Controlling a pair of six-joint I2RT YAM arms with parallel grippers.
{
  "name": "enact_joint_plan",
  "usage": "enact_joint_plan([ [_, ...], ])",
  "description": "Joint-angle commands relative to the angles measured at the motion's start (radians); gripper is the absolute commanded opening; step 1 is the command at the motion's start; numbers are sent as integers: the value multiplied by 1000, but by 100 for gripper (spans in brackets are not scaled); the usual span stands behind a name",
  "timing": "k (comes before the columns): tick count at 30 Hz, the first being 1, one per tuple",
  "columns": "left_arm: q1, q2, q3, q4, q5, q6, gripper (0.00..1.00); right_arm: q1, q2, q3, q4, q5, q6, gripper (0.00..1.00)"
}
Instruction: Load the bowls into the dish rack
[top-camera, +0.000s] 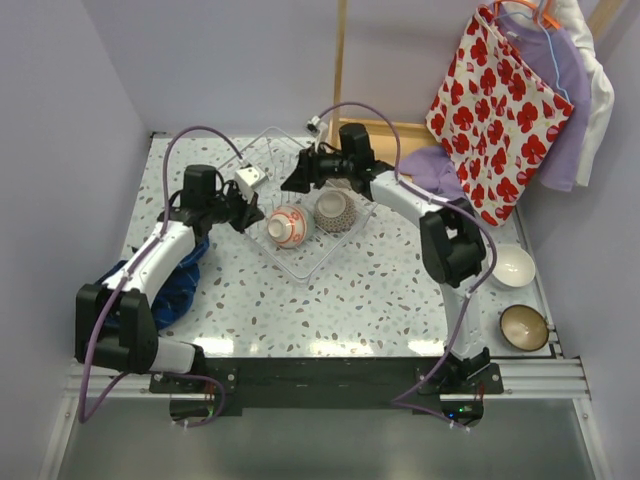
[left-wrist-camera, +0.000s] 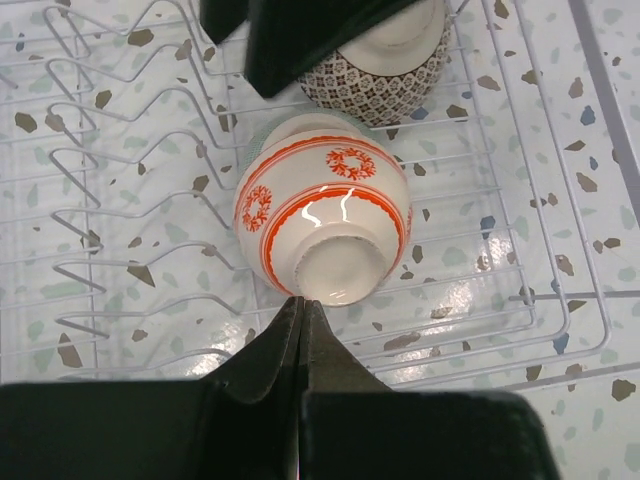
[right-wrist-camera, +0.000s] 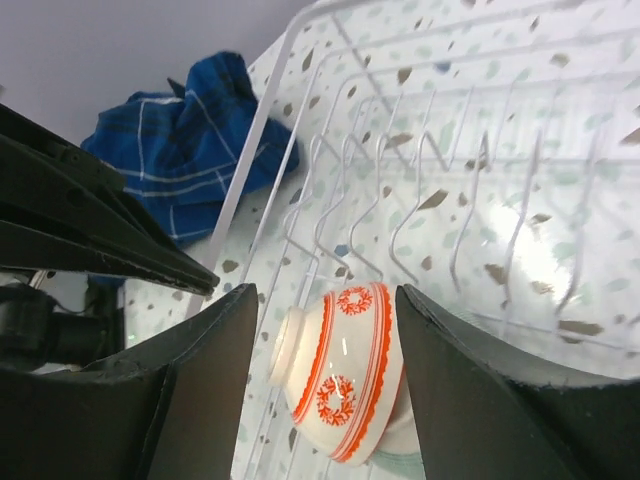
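The clear dish rack (top-camera: 300, 262) lies mid-table. In it a red/orange patterned bowl (top-camera: 288, 226) lies on its side against the prongs, with a brown net-patterned bowl (top-camera: 336, 210) beside it. My left gripper (left-wrist-camera: 302, 303) is shut and empty, its tips right at the red bowl's foot (left-wrist-camera: 322, 215). My right gripper (right-wrist-camera: 325, 340) is open above the rack, its fingers (right-wrist-camera: 210, 370) above and behind the red bowl (right-wrist-camera: 345, 385) without touching. A pale green rim (right-wrist-camera: 415, 465) shows behind the red bowl. A white bowl (top-camera: 513, 265) and a brown glazed bowl (top-camera: 524, 327) sit at the right edge.
A blue checked cloth (top-camera: 180, 282) lies left of the rack under the left arm. A purple cloth (top-camera: 435, 170) and a wooden box (top-camera: 405, 133) are behind the rack to the right. A red-flowered bag (top-camera: 497, 105) hangs at the back right.
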Motion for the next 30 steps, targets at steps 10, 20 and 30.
enact_joint_plan([
  [10,-54,82,26,81,79,-31,0,-2,-332,-108,-263,624,-326,0],
  [20,-63,191,39,153,52,-42,0,-4,-539,-268,-283,819,-415,0],
  [30,-86,308,137,288,46,-123,0,-10,-636,-351,-340,882,-467,0],
])
